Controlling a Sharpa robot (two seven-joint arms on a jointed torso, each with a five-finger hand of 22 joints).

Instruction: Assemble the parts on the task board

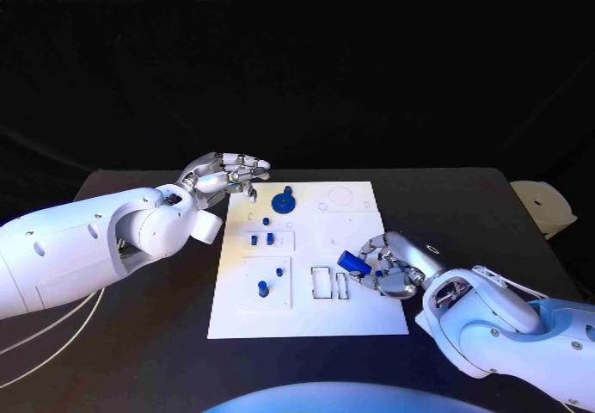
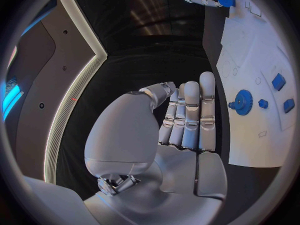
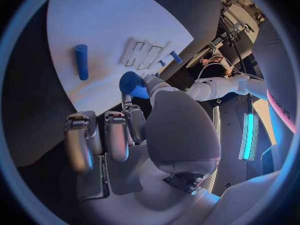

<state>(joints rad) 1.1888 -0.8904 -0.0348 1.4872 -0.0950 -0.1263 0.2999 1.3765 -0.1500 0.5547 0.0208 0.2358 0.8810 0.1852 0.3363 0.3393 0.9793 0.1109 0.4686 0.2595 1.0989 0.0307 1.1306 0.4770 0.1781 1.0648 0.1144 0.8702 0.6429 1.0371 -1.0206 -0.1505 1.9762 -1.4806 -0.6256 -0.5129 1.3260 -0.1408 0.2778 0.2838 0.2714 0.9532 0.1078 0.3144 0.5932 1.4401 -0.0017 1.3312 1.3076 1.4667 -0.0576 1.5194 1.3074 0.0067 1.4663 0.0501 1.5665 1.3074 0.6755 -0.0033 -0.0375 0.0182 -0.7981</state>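
The right hand (image 1: 395, 267) pinches a blue cylinder (image 1: 352, 260) just above the slots (image 1: 330, 283) of the white board (image 1: 359, 323). The left hand (image 1: 227, 175) hovers empty, fingers apart, beside the board's far corner. The cylinder appears rigid, light and smooth; grip its round side.

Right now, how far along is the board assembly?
Not done yet: a blue gear sits on the task board, with small pegs standing nearby. In hand: the right hand holds a blue part. Left: the rectangular slots are empty. The left hand holds nothing.
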